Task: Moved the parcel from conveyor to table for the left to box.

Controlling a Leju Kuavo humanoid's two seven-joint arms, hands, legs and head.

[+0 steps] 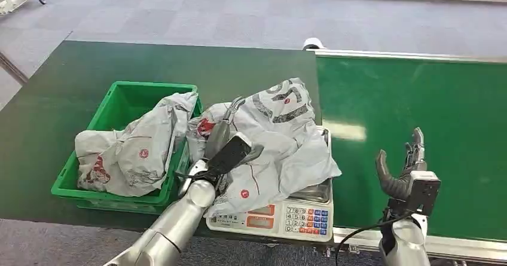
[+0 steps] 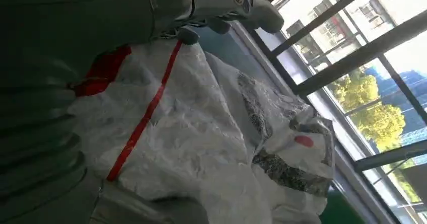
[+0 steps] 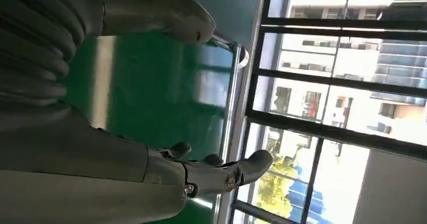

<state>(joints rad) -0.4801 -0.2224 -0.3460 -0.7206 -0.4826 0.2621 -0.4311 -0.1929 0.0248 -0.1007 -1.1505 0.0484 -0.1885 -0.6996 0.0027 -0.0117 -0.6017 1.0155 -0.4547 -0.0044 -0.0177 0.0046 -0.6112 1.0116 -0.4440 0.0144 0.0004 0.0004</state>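
Parcel-sorting / logistics test area, indoor, looks like a lab or demo hall. Cues: green conveyor belt (image 1: 418,128) with metal side rail, dark green surface (image 1: 119,69) beside it, electronic weighing scale (image 1: 287,218) with keypad and price displays at the surface's near edge, green plastic crate (image 1: 119,107) holding a grey courier bag (image 1: 128,152), another grey courier bag (image 1: 269,140) with red logos lying on the scale. Grey carpet-tile floor (image 1: 209,15) beyond. Wrist views show tall dark-framed windows (image 3: 327,83) with trees and buildings outside.
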